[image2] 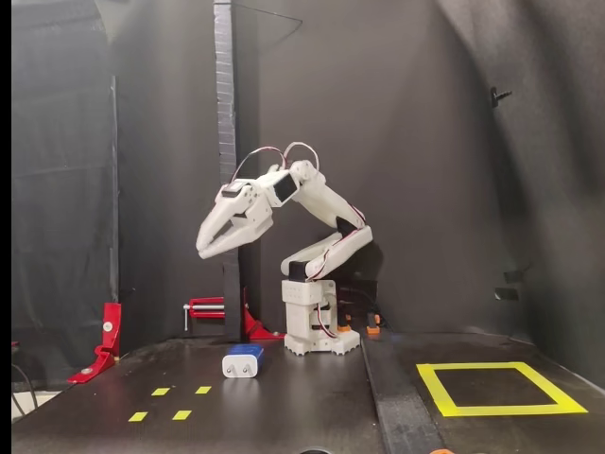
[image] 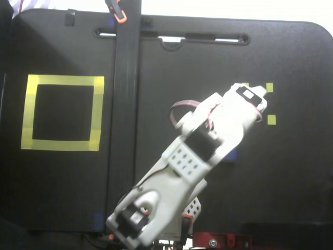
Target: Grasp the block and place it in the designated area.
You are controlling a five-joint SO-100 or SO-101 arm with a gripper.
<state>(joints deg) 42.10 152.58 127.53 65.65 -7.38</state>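
Note:
The block, dark blue on top with a white front face, lies on the black table ahead of the arm's base. In the top-down fixed view only a blue sliver of the block shows beside the arm. My white gripper hangs high above the table, up and left of the block, pointing down-left. Its fingers are shut and hold nothing. From above, the gripper is foreshortened near the small yellow marks. The designated area is the yellow-taped square at the right, seen on the left in the top-down view.
A tall black post stands behind the gripper. Red clamps sit at the left. Small yellow squares mark the table near the block, also small yellow squares.

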